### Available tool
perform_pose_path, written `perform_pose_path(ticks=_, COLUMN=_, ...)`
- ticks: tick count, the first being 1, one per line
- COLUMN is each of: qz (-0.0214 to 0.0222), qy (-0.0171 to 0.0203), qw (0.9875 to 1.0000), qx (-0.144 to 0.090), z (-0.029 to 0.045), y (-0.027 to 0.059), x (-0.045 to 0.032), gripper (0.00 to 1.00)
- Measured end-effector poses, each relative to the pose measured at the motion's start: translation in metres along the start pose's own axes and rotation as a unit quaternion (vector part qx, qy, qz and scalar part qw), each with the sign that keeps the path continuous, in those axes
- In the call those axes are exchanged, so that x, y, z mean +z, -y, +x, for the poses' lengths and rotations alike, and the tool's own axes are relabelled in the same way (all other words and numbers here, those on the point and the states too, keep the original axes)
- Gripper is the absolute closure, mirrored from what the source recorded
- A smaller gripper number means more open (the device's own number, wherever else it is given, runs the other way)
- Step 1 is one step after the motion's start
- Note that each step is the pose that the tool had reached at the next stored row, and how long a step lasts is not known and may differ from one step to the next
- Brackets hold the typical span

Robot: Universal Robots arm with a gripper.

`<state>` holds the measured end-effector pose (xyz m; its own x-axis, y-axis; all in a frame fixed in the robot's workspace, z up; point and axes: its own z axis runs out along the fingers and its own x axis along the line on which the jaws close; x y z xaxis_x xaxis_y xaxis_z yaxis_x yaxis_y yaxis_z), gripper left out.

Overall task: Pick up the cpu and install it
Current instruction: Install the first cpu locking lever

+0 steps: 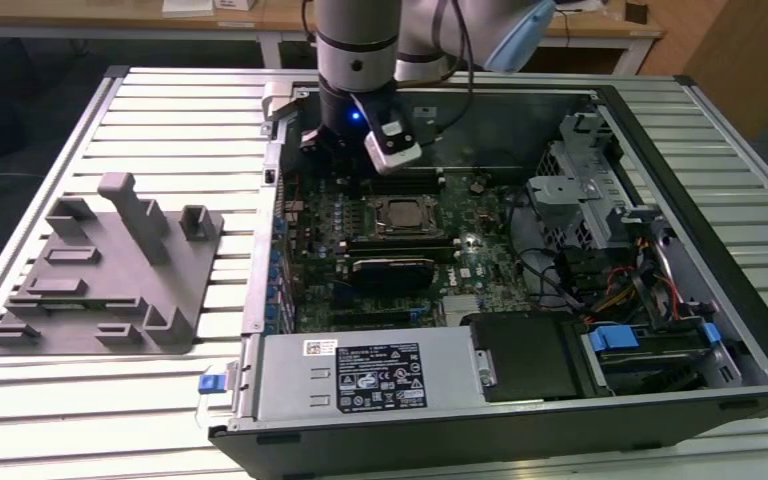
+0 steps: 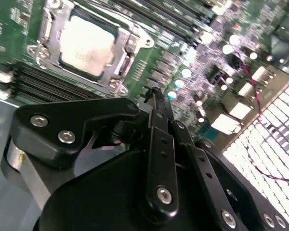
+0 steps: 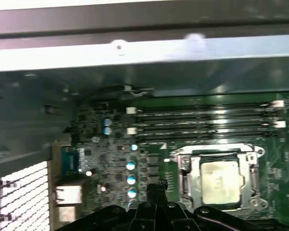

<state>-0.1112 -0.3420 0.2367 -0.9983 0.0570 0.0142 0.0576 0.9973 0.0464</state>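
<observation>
your gripper point(image 3: 156, 186): body cut off at the first wrist view's edge. motherboard point(image 1: 484, 255): far part hidden behind the arm point(image 1: 357, 50) in your exterior view.

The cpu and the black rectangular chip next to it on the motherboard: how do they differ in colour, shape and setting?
Colour: the cpu has a pale silvery top, while the black rectangular chip is dark all over. Shape: the cpu looks square; the chip is oblong and wider. Setting: the cpu sits inside a metal socket frame; no such frame shows around the chip. The cpu lies flat on the green motherboard; the chip stands upright on it.
</observation>
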Motion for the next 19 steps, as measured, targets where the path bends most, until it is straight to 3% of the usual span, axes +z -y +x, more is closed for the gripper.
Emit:
perform_pose_path(ticks=2, qz=-0.0008, qy=-0.0001, qw=1.0, qx=0.0, z=0.0019, y=0.0001, x=0.0, gripper=0.89)
perform_pose_path(ticks=4, qz=-0.0072, qy=-0.0004, qw=1.0, qx=0.0, z=0.0027, y=0.0002, x=0.0001, gripper=0.89)
perform_pose_path(ticks=6, qz=-0.0205, qy=-0.0012, qw=0.9998, qx=0.0, z=0.0034, y=0.0003, x=0.0, gripper=0.89)
perform_pose_path(ticks=8, qz=-0.0369, qy=-0.0021, qw=0.9993, qx=0.0, z=0.004, y=0.0006, x=0.0, gripper=0.89)
perform_pose_path(ticks=13, qz=-0.0763, qy=-0.0044, qw=0.9971, qx=-0.001, z=0.0054, y=0.0011, x=0.0, gripper=0.89)
perform_pose_path(ticks=15, qz=-0.0847, qy=-0.0049, qw=0.9964, qx=-0.001, z=0.0057, y=0.0012, x=0.0, gripper=0.89)
perform_pose_path(ticks=19, qz=-0.0973, qy=-0.0056, qw=0.9952, qx=-0.001, z=0.006, y=0.0013, x=0.0, gripper=0.89)
